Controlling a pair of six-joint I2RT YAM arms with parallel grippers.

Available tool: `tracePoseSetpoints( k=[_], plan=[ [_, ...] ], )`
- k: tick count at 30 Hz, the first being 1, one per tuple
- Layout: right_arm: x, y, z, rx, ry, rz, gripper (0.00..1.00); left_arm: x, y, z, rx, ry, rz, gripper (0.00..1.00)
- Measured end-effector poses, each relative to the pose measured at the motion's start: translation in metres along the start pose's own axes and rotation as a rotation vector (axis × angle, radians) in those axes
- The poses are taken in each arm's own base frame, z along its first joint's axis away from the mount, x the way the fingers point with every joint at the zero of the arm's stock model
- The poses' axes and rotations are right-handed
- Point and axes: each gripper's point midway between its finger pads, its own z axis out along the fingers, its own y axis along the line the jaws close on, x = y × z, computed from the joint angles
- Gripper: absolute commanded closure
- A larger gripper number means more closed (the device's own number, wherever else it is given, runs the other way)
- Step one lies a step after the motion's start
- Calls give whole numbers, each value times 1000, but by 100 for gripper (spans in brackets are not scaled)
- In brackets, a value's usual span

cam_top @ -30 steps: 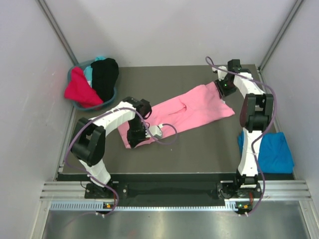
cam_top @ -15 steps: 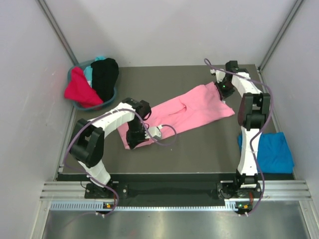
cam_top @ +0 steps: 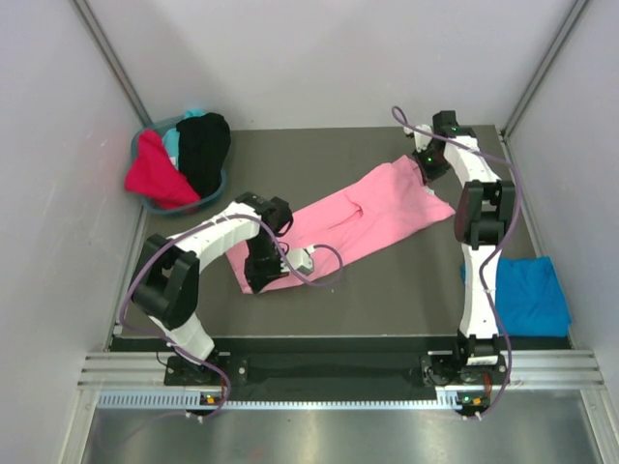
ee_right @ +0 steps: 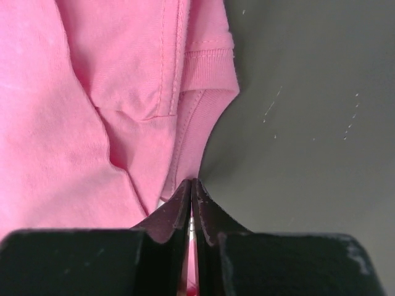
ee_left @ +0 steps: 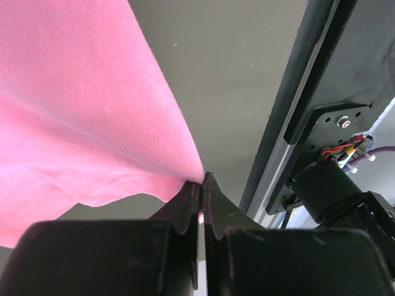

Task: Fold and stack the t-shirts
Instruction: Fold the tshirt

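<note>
A light pink t-shirt [cam_top: 363,215] lies stretched out diagonally across the dark table [cam_top: 387,290]. My left gripper [cam_top: 259,271] is at its near left end, shut on a corner of the pink cloth [ee_left: 80,111], which pulls taut from the fingertips [ee_left: 202,179]. My right gripper [cam_top: 422,172] is at the far right end. In the right wrist view it [ee_right: 192,182] is shut on the hemmed edge of the pink fabric [ee_right: 92,92]. A bright blue t-shirt [cam_top: 527,295] lies folded at the table's right edge.
A basket [cam_top: 184,208] at the back left corner holds a red tee [cam_top: 155,176], a black tee [cam_top: 203,145] and a bit of teal cloth [cam_top: 172,140]. White walls close in the table on three sides. A metal rail [cam_top: 329,372] runs along the near edge.
The right gripper has shut on the far end of the pink shirt and shifted slightly towards the back. The left gripper stays shut on its corner, nearly still.
</note>
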Motion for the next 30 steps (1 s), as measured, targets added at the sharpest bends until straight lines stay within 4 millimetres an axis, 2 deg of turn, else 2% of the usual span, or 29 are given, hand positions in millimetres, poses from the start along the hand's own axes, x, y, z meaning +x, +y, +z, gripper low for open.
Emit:
tracePoseSetpoints(
  k=[8, 16, 18, 23, 26, 30],
  plan=[
    [-3, -3, 2, 16, -12, 1, 73, -3, -3, 1, 7, -3, 11, 98],
    [-2, -2, 1, 16, -20, 8, 71, -5, -1, 1, 7, -3, 0, 98],
    [-1, 0, 1, 6, -18, 9, 72, -6, 0, 1, 10, -1, -5, 97],
    [0, 10, 1, -46, -20, 11, 90, -6, -1, 3, 17, 5, -9, 97],
    [0, 14, 2, -69, -24, 10, 97, -6, -1, 3, 18, 6, -9, 97],
    [0, 13, 2, -63, -24, 15, 100, -6, -1, 3, 20, 4, -10, 97]
  ],
)
